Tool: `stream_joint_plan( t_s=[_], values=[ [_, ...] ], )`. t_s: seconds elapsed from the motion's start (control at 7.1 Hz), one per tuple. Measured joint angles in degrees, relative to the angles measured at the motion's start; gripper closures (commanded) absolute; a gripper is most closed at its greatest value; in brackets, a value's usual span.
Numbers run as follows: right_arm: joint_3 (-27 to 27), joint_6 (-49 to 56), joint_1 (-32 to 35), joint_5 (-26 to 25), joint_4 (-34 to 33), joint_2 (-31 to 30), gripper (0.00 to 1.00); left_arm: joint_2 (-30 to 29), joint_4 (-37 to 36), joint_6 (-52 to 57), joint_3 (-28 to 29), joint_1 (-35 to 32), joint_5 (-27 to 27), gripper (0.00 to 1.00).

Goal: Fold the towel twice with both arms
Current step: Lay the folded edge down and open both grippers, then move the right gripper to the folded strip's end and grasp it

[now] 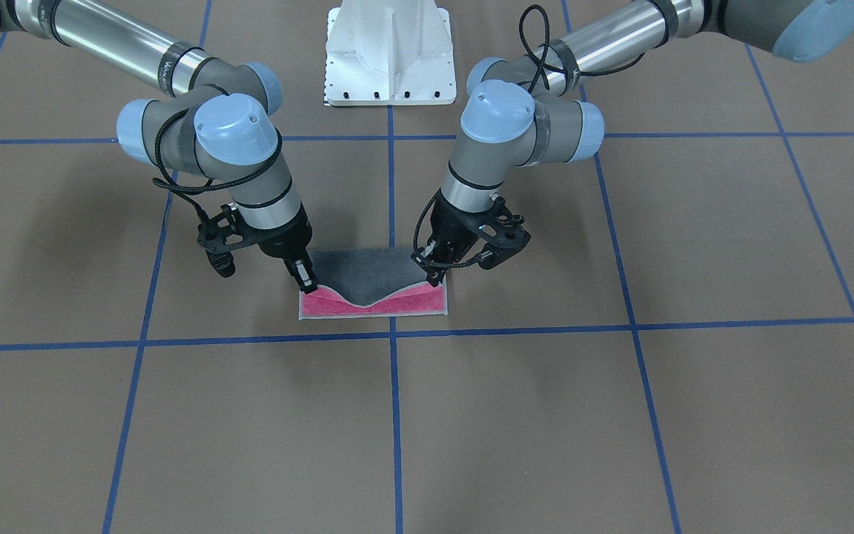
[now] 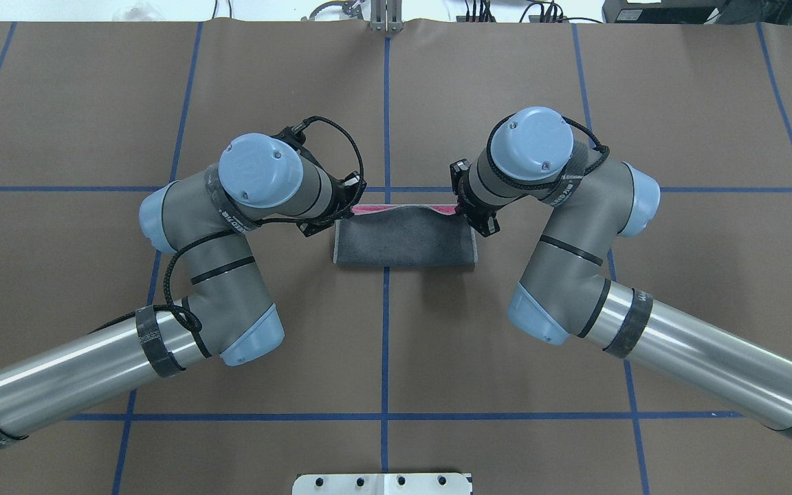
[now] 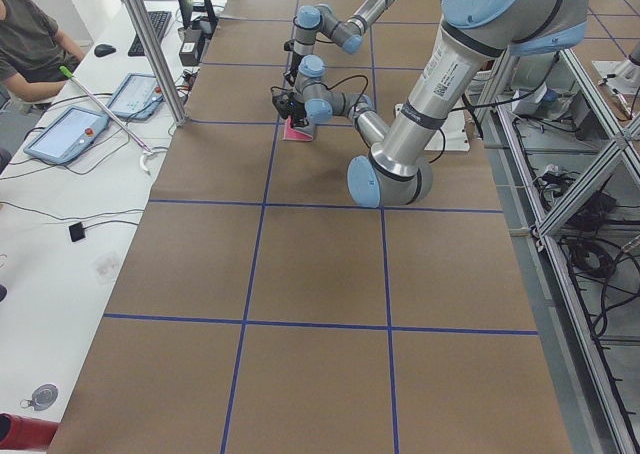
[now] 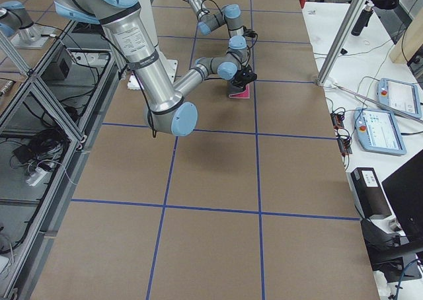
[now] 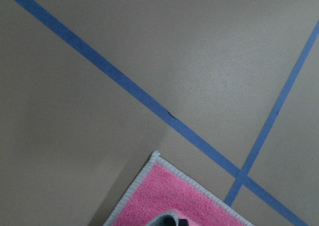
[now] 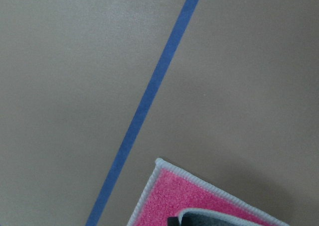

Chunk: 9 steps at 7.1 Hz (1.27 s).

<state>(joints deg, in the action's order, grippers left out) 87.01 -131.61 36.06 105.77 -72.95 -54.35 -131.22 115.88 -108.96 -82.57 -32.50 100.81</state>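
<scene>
At the middle of the table (image 1: 175, 415), the towel (image 1: 375, 276) lies with its long axis 9-to-3 in the overhead view. The left gripper (image 1: 436, 278) and right gripper (image 1: 307, 282) each pinch a grey flap corner; the uncovered pink strip lies toward 12 o'clock, equally near both.

The table (image 2: 59, 103) is viewed steeply from above by two opposed cameras, overhead and front-facing, and lengthwise from afar by the two end cameras. One corner of the towel (image 5: 169, 198) is framed closely by each wrist camera.
</scene>
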Motion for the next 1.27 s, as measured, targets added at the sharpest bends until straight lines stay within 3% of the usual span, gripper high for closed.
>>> stream_joint_plan(
  t_s=[0.14,0.28,0.42,0.56,0.7,1.27],
  values=[
    [-0.3,0.0,0.2,0.0,0.0,0.3,1.00,0.0,0.2,0.0,0.0,-0.1,0.0,0.99],
    [-0.5,0.0,0.3,0.0,0.0,0.5,1.00,0.0,0.3,0.0,0.0,-0.1,0.0,0.80],
    [-0.8,0.0,0.3,0.0,0.0,0.6,0.86,0.1,0.4,0.0,0.1,-0.2,0.0,0.51],
    [-1.1,0.0,0.3,0.0,0.0,0.7,0.65,0.1,0.4,0.0,0.1,-0.2,0.0,0.21],
    [-1.2,0.1,0.3,0.0,0.0,0.8,0.01,0.1,0.4,0.0,0.1,-0.4,0.0,0.01],
    [-0.7,1.5,0.5,0.0,0.1,1.0,0.00,0.1,0.4,0.0,-0.1,-1.3,0.2,0.00]
  ],
)
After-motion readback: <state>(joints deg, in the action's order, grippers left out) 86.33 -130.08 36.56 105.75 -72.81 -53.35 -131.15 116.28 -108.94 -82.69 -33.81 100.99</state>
